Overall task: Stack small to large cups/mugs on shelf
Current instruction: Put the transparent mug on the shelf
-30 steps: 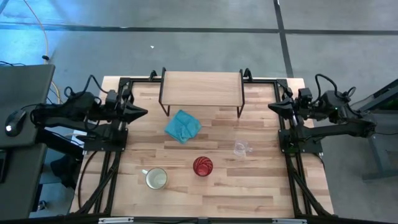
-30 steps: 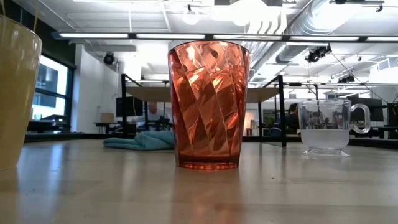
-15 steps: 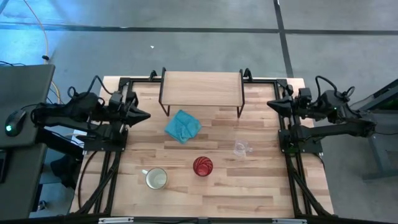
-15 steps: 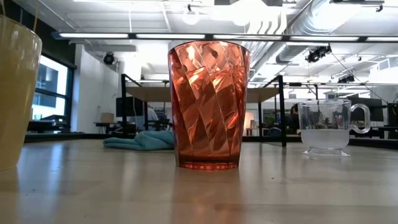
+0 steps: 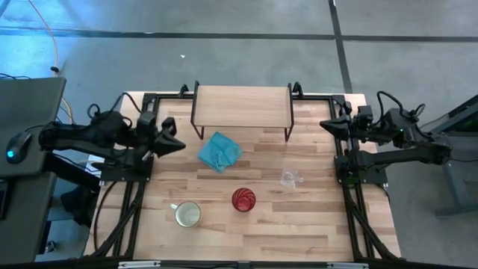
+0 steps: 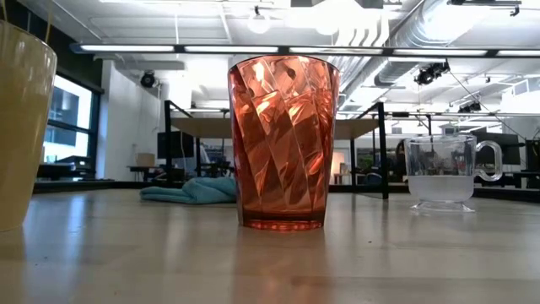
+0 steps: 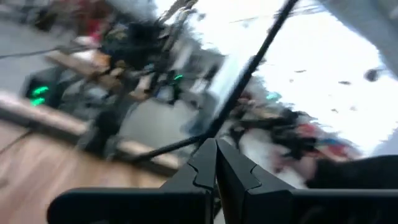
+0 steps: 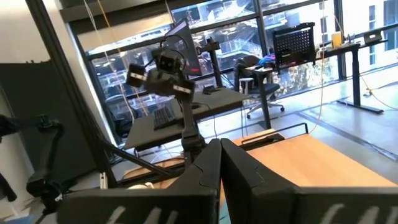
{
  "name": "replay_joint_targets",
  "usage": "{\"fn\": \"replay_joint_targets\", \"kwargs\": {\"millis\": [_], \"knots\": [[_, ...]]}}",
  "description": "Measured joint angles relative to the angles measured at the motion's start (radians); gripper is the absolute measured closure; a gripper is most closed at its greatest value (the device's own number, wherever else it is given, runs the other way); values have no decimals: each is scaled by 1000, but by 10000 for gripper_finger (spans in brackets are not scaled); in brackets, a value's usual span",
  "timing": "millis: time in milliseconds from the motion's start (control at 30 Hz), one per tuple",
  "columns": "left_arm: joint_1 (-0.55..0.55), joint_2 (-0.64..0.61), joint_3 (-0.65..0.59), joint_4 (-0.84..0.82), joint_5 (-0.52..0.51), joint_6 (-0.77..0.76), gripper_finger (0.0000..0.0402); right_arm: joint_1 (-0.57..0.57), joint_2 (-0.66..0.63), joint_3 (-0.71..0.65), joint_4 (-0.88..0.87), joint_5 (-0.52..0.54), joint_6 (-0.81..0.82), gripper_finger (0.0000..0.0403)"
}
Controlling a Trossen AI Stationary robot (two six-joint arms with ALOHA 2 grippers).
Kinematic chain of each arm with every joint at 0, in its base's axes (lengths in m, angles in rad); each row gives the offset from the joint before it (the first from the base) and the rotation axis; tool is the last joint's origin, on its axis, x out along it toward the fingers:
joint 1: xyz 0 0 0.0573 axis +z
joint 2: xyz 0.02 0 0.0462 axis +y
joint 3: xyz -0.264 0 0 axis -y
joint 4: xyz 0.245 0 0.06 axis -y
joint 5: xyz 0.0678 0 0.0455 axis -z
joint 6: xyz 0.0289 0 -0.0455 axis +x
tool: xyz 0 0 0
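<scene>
The cream-yellow mug [image 5: 187,214] stands near the table's front left, its handle pointing left; its wall shows at the low view's edge [image 6: 21,127]. The red tumbler [image 5: 243,199] [image 6: 283,139] stands upright right of it. The small clear glass cup [image 5: 290,178] [image 6: 442,173] stands farther right. The shelf [image 5: 242,106] sits on thin black legs at the far edge. My left gripper [image 5: 179,144] [image 7: 216,163] is shut, above the table's left side. My right gripper [image 5: 324,124] [image 8: 221,163] is shut, at the right side.
A crumpled teal cloth [image 5: 219,152] [image 6: 190,191] lies in front of the shelf's left half. Black arm frames run along the table's left [image 5: 127,187] and right [image 5: 360,187] sides. Bare wood lies between the vessels and the shelf.
My left gripper has moved toward the table's middle and slightly toward the near edge, swinging its fingers to the right. It stays shut. The right arm and all vessels have kept still.
</scene>
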Motion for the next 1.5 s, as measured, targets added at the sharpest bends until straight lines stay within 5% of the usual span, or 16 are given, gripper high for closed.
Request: {"fn": "replay_joint_targets", "kwargs": {"millis": [300,700,1500], "knots": [[1,-9,0,109,-57,110,401,0,0,0,-2,-1,6,402],[1,-10,0,-111,-128,126,401,0,-1,0,-7,-18,49,402],[1,-10,0,-153,-125,126,401,0,-1,0,-81,-26,93,397]]}}
